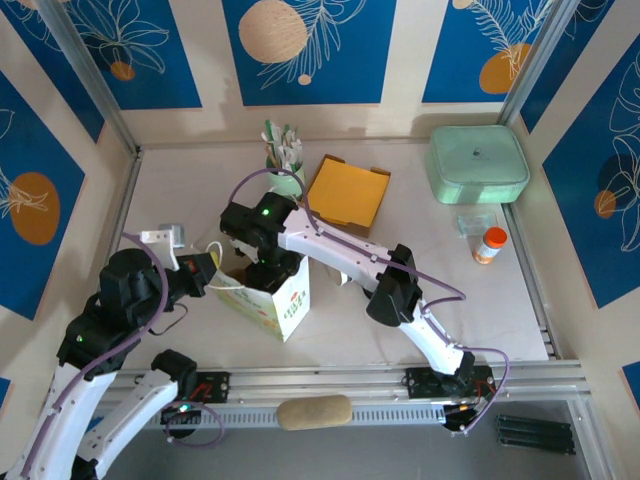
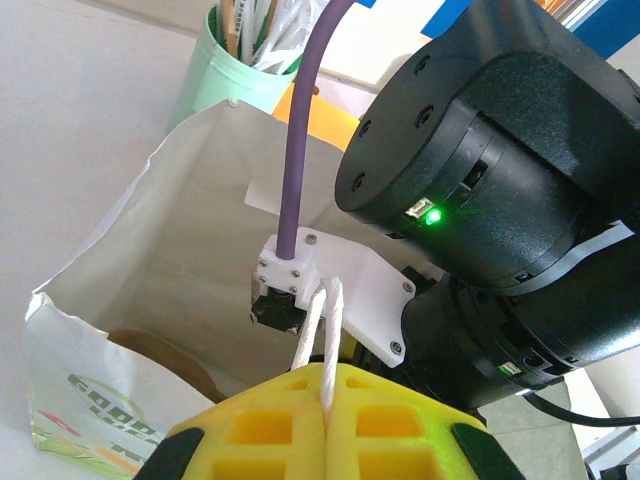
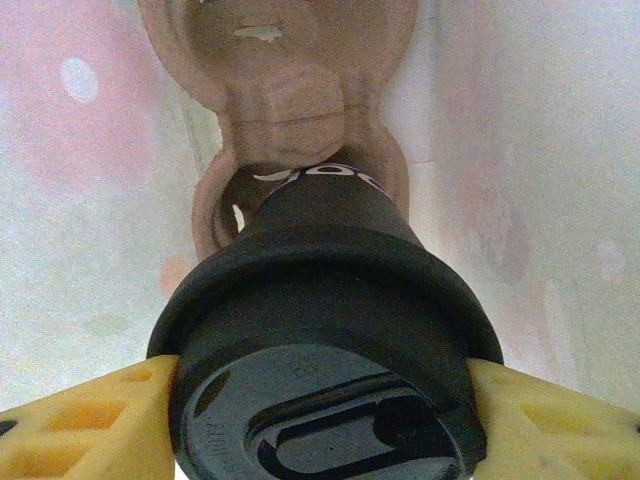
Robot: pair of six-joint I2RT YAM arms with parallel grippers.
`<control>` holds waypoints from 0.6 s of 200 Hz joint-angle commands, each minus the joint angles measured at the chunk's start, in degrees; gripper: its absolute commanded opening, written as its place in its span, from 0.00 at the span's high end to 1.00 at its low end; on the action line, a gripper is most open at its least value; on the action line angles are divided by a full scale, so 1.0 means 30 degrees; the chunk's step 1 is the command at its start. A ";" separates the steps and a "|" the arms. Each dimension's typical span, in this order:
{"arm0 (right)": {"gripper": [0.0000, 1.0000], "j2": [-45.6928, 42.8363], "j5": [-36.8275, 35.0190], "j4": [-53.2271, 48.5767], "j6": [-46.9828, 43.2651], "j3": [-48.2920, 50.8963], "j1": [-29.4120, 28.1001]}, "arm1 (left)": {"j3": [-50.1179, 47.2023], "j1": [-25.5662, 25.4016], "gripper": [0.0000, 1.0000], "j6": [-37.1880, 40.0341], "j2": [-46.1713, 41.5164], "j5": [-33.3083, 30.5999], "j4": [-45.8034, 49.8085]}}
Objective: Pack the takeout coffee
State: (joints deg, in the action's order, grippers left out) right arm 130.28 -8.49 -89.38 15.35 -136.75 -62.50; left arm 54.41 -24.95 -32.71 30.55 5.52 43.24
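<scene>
From above, the white paper bag point(image 1: 285, 305) stands on the table point(image 1: 440, 290) just ahead of my bases. My left jaws sit at its left rim, and my right arm point(image 1: 330, 245) reaches down into its open mouth.

At my left wrist, my left jaws are pressed fully together on the bag's white cord handle point(image 2: 318, 320), with the yellow pads point(image 2: 270, 425) meeting. The brown cup carrier point(image 2: 160, 350) lies on the bag's floor.

At my right wrist, my right jaws stand partly apart, clamped on the takeout coffee point(image 3: 320, 300) at its black lid point(image 3: 320, 420). The cup is inside the bag, directly over the carrier. I cannot tell whether it is seated.
</scene>
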 commanded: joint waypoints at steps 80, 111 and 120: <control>0.51 -0.0495 0.0606 -0.0026 -0.0138 0.0231 -0.0086 | -0.0208 0.0143 1.00 -0.0171 0.0050 -0.0052 -0.0206; 0.51 -0.0363 0.0518 0.0002 -0.0035 0.0362 -0.0192 | -0.0208 0.0143 1.00 -0.0188 0.0058 -0.0053 -0.0214; 0.51 -0.0287 0.0432 0.0011 -0.0003 0.0396 -0.0263 | -0.0208 0.0143 1.00 -0.0189 0.0069 -0.0053 -0.0206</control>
State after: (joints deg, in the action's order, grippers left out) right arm 130.28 -8.54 -89.32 15.38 -136.64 -62.57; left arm 54.39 -24.95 -32.73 30.55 5.52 43.24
